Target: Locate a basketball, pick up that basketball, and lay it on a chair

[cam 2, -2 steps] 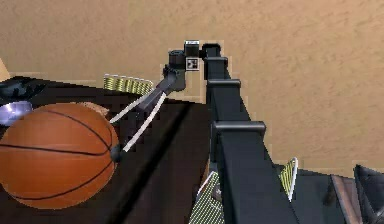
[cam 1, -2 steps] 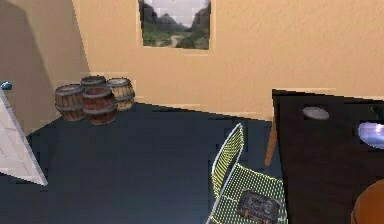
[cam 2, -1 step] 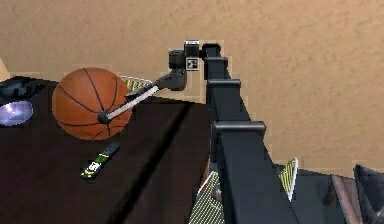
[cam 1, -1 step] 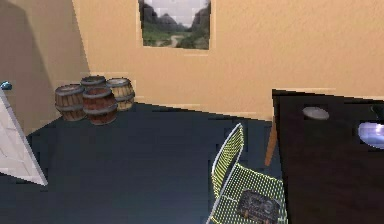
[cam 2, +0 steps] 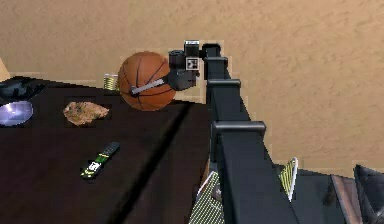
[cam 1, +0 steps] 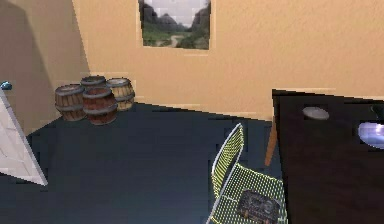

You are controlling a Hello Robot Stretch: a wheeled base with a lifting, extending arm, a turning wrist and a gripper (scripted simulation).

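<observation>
A: Which step?
B: Pick-up, I'd judge; basketball (cam 2: 147, 80) at the dark table's (cam 2: 60, 160) far side, gripper (cam 2: 145, 92) across its front; can't tell if it holds the ball.
A: Next?
B: Lift clear, then carry to the wire chair (cam 1: 240, 180); forward view gives its seat beside the table; arm side view gives ball and arm.
</observation>
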